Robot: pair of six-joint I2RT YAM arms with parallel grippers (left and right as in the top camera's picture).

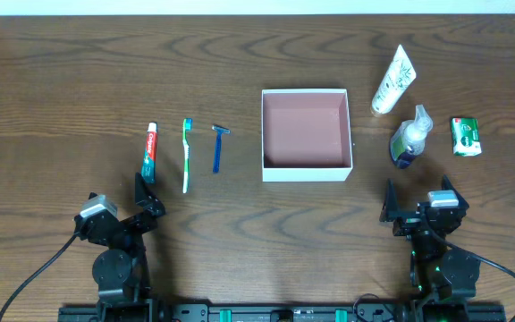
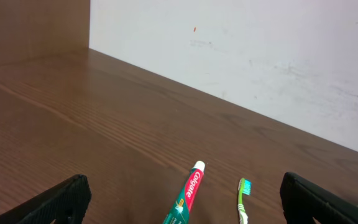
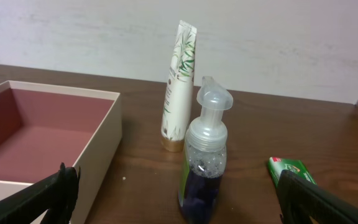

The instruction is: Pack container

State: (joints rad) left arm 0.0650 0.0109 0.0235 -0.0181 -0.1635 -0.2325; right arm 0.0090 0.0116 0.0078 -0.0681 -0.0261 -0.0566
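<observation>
A: Container [image 1: 307,172], where does it sit?
B: Middle of the table [image 1: 61,89], open top up, razor [image 1: 218,148] to its left, pump bottle [image 1: 409,139] to its right.
A: And each tool?
B: Left tool [image 1: 146,204] and right tool [image 1: 417,201] both gape wide, gripping nothing, well apart from it.

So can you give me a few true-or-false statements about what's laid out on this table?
1. The container is empty. True.
2. The toothbrush lies between the toothpaste and the razor. True.
3. The pump bottle lies on its side. False: it stands upright.
4. The white tube is inside the container. False: it is outside, beyond the pump bottle.
5. The left gripper and right gripper each hold something. False: both are open and empty.
</observation>
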